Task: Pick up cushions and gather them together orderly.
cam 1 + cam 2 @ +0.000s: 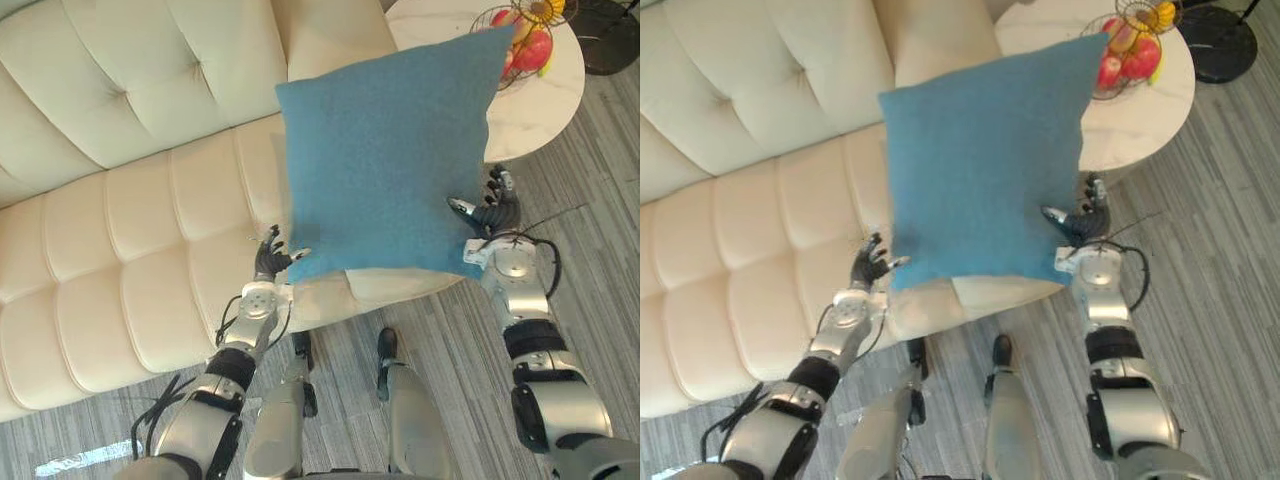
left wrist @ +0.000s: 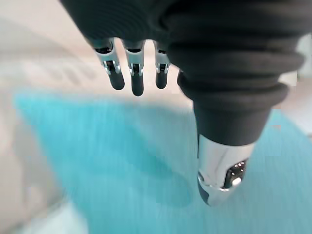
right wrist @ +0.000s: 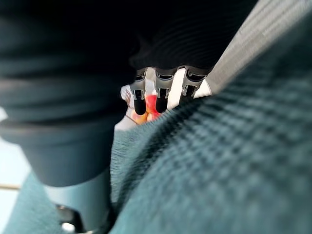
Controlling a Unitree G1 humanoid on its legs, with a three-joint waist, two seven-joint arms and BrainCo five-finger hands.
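A square blue cushion [image 1: 385, 160] rests on the right end of the cream sofa [image 1: 120, 230], one corner pointing up toward the round table. My right hand [image 1: 492, 212] is open at its lower right edge, thumb across the front face and fingers beside the edge. My left hand [image 1: 270, 262] sits at the cushion's lower left corner with fingers straight and the thumb reaching to the corner. In the left wrist view the fingers [image 2: 137, 73] stand straight above the blue cushion [image 2: 122, 165]. The right wrist view has the cushion [image 3: 219, 165] lying between thumb and fingers.
A round white table [image 1: 545, 95] stands at the sofa's right end, carrying a wire basket of fruit [image 1: 525, 35]. Grey plank floor [image 1: 600, 250] runs in front of the sofa. A dark round base [image 1: 1225, 45] sits beyond the table.
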